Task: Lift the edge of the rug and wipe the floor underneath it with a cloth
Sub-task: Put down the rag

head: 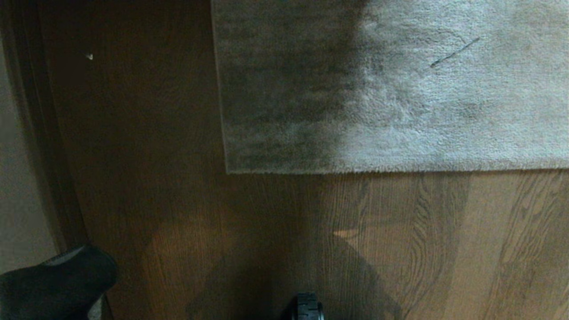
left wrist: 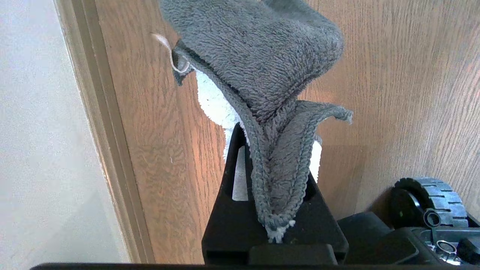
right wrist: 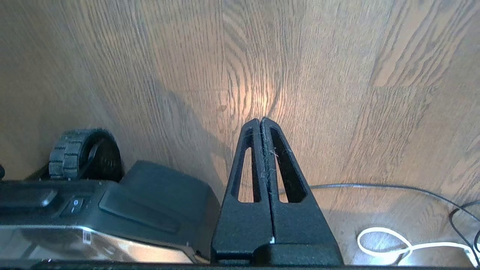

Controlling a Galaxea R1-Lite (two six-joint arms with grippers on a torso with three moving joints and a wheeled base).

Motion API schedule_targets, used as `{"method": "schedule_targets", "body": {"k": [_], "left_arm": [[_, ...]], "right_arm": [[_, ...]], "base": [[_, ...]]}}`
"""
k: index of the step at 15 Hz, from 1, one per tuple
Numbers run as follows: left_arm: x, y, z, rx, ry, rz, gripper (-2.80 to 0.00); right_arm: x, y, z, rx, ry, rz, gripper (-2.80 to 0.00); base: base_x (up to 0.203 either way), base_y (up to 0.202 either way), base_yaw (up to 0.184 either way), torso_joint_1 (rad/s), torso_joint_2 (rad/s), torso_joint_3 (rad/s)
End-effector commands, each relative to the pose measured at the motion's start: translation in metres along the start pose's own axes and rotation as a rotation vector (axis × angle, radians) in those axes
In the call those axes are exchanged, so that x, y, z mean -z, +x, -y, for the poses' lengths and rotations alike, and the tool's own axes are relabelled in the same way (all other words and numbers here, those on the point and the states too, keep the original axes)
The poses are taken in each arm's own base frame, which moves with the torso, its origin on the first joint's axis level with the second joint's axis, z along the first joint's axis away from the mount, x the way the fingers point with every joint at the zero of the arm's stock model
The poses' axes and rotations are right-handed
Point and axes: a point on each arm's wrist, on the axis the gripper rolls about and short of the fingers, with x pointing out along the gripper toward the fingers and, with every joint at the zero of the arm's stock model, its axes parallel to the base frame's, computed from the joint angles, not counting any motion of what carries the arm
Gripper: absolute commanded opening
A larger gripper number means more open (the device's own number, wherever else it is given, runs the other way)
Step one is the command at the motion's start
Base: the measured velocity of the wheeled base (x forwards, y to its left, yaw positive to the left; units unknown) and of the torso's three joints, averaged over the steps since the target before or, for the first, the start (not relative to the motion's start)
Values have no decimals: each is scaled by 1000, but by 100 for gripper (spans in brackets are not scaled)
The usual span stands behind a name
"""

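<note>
Two grippers, both closed. Left gripper (left wrist: 275, 150): black triangular fingers clamped on the cloth (left wrist: 258, 75), a small soft terry rag, dark grey-green on the outside with white pile showing on the inner face. Rag is pinched lengthwise between the jaws, one frayed end poking out near the finger roots, the bulk mushrooming past the fingertips; a loose pale thread hangs off one corner. Behind it in the left wrist view: the floor (left wrist: 393, 75), brown wood-grain planks with a slight sheen, a tan baseboard strip (left wrist: 101, 131) and a pale wall (left wrist: 37, 131) alongside, plus a black ribbed base wheel (left wrist: 431, 198). Right gripper (right wrist: 261, 123): same black fingers pressed flat together, nothing between them, hanging over bare planks. Near it in the right wrist view: the robot's dark base housing (right wrist: 150, 195), another ribbed wheel (right wrist: 71, 157), a thin grey cable (right wrist: 375, 186) and a coiled white cable (right wrist: 386, 243) lying on the planks. Head view: neither gripper visible, only the dark rounded bulk of the rag at the lower left corner and a base wheel at the bottom edge. Rug edge (head: 400, 170), straight border of a large grey-beige short-pile rug, lies flat on the planks ahead of the base, corner toward the robot's left, left half in shadow. A short dark streak (head: 455, 52) sits on the pile at the far right.
</note>
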Motion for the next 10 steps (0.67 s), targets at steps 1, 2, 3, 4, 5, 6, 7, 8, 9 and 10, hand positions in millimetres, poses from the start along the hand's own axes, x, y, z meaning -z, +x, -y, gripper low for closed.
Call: {"method": "schedule_targets", "body": {"k": [1,2,3,4,5,6,7,8,9,10], "left_arm": [[0,0,0,-1,0,-1,-280],[0,0,0,-1,0,-1,-280],[0,0,0,-1,0,-1,-280],[0,0,0,-1,0,1,-280],[0,0,0,-1,0,0,-280],[0,0,0,-1,0,-1,-280],[0,0,0,-1,0,0,-280],[0,0,0,-1,0,1,-280],[0,0,0,-1,0,1,-280],[0,0,0,-1,0,0,-280]], "right_arm": [[1,-3,0,12,5,46,-280],[2,-6,0,18,7,80,-280],[3,-10,0,21,9,130,-280],[6,-15,0,23,11,196,-280],[7,-17,0,27,17,233,-280],[8,-18,0,32,31,240,-280],[8,-18,0,31,35,241,-280],[8,-18,0,31,35,238,-280],[8,-18,0,31,35,240,-280],[8,-18,0,31,35,241,-280]], "base": [[0,0,0,0,0,0],[0,0,0,0,0,0],[0,0,0,0,0,0],[0,0,0,0,0,0],[0,0,0,0,0,0],[0,0,0,0,0,0],[0,0,0,0,0,0],[0,0,0,0,0,0],[0,0,0,0,0,0],[0,0,0,0,0,0]]}}
